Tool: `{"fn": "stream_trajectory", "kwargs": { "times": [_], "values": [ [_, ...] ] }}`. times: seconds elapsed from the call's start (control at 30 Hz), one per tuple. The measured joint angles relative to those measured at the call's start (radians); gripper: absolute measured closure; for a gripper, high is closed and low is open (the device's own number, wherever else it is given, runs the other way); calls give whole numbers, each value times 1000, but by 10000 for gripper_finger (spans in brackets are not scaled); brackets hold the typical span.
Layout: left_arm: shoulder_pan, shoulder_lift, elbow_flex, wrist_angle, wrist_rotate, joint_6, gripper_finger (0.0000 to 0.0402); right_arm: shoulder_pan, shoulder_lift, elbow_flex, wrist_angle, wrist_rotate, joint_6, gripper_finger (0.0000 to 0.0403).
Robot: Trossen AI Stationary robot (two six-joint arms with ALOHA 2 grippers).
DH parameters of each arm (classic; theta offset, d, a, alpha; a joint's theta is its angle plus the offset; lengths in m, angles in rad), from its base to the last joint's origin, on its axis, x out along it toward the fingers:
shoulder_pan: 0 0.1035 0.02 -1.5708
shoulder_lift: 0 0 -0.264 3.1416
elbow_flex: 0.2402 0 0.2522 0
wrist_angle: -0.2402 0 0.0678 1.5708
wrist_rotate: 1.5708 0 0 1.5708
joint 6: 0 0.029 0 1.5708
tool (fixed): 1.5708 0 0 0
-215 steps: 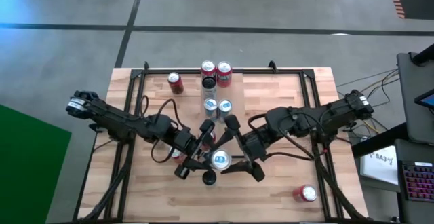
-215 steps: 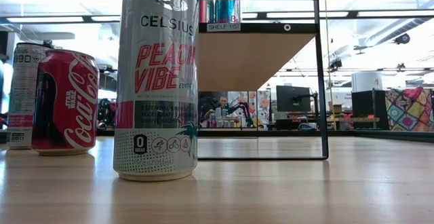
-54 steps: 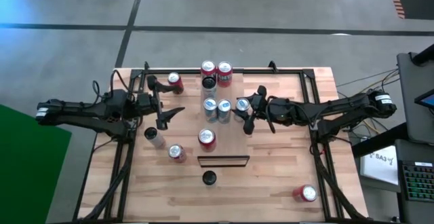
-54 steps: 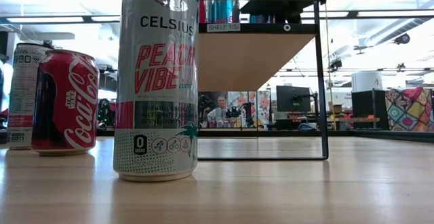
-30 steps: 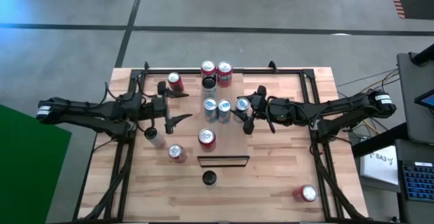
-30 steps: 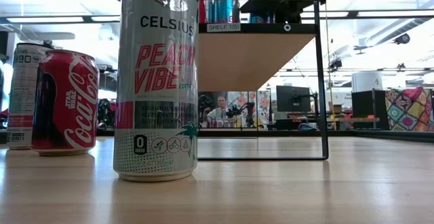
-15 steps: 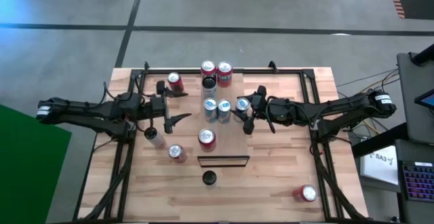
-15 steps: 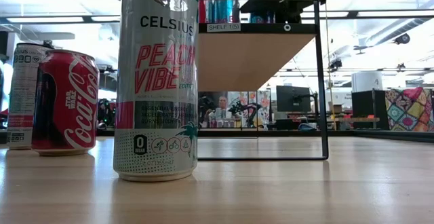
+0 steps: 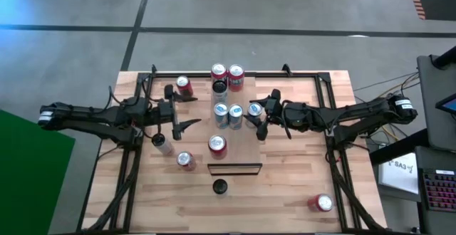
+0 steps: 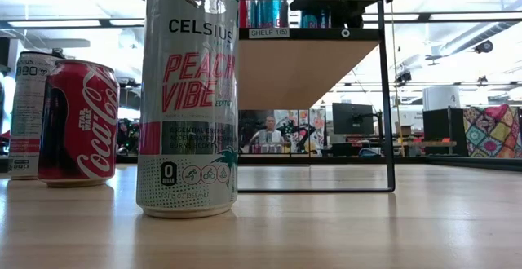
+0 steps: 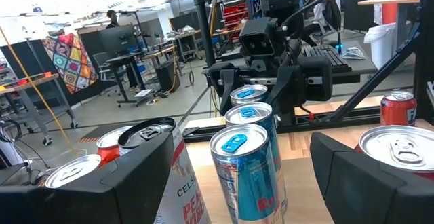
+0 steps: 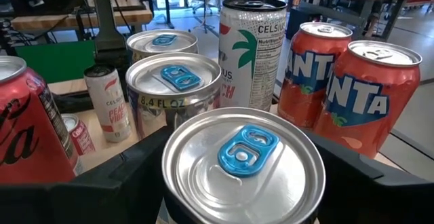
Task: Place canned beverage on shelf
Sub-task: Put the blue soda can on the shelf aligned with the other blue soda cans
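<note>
The shelf (image 9: 244,154) is a long, smooth board of pale wood raised on a thin black metal frame. It is running lengthwise between the two arms, its dark-edged short end facing a tall peach-labelled can (image 9: 219,186) that is standing on the planked table (image 9: 299,185) just beyond it.

The right gripper (image 9: 256,111) is reaching in over the shelf's right edge. Its jaws are still open around the round sides of a silver blue-tabbed can (image 9: 255,109), which is standing upright on the board with its tab up.

Six more cylinders are standing on the shelf:
- two silver blue-tabbed cans (image 9: 228,112)
- two orange soda cans (image 9: 226,72)
- one white tall can (image 9: 220,87)
- one red cola can (image 9: 217,144)

Five cans are resting off the shelf.

The left gripper (image 9: 178,109) is hovering left of the shelf, jaws spread wide and holding nothing.
</note>
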State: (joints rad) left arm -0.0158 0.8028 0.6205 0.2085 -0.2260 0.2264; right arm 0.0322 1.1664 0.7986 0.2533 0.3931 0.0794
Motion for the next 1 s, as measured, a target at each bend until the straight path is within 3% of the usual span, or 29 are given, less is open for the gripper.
{"fn": "stream_trajectory", "kwargs": {
  "times": [1.0],
  "values": [
    [0,0,2,0,0,0,86,0,-21,0,51,-9,-35,122]
  ]
}}
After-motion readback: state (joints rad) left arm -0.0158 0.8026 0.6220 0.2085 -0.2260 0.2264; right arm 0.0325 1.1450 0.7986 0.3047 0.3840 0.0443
